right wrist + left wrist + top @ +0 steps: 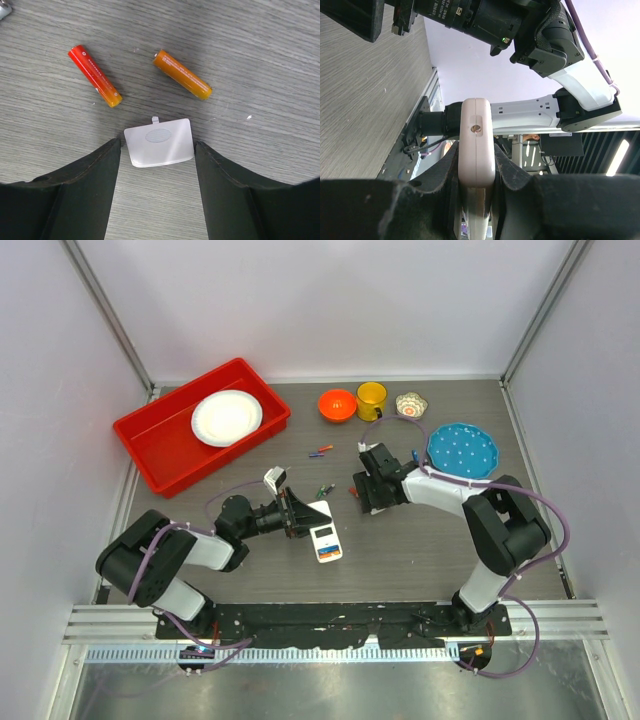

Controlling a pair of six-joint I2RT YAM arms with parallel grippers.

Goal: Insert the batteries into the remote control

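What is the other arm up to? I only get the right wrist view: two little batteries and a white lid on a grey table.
Observer: The left claw is clamped on the remote, whose back faces up in the top view.
Operator: Are there more batteries than my two?
Observer: Yes. The top view shows a green battery close to the remote and a blue battery farther back.
Operator: Is anything else on that table?
Observer: At the back left, a red tray holds a white plate.
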